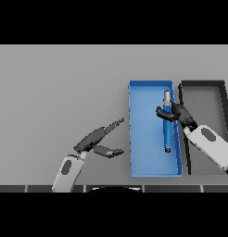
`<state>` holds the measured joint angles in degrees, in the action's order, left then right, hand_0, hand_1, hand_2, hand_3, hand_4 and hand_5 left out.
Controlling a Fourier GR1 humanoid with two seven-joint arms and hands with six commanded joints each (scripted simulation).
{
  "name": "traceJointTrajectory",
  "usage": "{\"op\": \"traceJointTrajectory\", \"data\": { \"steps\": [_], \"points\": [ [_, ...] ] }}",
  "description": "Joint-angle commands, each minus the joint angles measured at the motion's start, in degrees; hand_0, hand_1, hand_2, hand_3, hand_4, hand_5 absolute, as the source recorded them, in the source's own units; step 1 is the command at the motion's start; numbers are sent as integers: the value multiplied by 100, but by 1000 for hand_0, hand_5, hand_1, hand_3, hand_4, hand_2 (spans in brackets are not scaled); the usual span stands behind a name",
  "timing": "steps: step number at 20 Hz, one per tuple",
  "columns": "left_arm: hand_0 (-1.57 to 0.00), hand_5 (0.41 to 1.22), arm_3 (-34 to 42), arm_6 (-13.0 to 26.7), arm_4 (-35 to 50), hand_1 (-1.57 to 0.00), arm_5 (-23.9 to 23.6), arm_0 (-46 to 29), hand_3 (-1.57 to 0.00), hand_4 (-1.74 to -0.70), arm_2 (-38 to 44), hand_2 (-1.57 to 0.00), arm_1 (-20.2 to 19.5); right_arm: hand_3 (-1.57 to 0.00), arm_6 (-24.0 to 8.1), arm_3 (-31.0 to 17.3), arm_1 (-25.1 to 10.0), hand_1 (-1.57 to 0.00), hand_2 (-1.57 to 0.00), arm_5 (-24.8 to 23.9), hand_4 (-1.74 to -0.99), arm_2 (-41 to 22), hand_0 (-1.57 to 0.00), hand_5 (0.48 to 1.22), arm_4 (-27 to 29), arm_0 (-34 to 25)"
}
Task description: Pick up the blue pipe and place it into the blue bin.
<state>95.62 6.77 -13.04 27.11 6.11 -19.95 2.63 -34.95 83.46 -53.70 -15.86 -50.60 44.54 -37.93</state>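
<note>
Blue pipe [167, 125] – in right hand [177, 112] grip.

The blue pipe [167, 128] is gripped by the right hand [177, 112] over the blue bin [143, 139], seemingly just above its floor. The left hand [98, 139] is held open beside the bin.

No readable text, no labels, no brands, no numbers on anything shown

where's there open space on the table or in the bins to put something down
Bare grey table left of the blue bin and beyond the left robot hand. The dark bin looks empty. The blue bin's right half is crowded: right robot hand grips the blue pipe.
</note>
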Motion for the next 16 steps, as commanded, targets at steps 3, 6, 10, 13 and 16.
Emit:
{"op": "traceJointTrajectory", "data": {
  "steps": [3,6,10,13,16],
  "points": [
    [1,427,1,-28,12,1,25,10,1,-885,25,1,-46,-34,3,-28,-51,-58,-58,-56,-1056,-312,-63,817,-4,-180],
    [1,429,3,-83,35,1,52,-30,1,-887,19,1,-62,-17,39,-98,-123,-29,-29,-9,-1038,-447,-32,734,-104,-215],
    [1,431,-12,-21,5,1,-1,35,1,-887,33,1,-26,-6,38,-107,-147,-11,-11,-10,-1022,-559,-13,672,-133,-281],
    [1,431,-43,-18,-52,1,-25,-3,1,-885,9,1,-30,-3,0,-141,-141,-5,-5,117,-1022,-561,-6,661,-94,-372],
    [1,431,37,-108,-27,1,4,-84,1,-885,-6,1,-70,-3,2,-173,-108,-5,-5,134,-1022,-597,-6,649,-139,-390]
  ]
}}
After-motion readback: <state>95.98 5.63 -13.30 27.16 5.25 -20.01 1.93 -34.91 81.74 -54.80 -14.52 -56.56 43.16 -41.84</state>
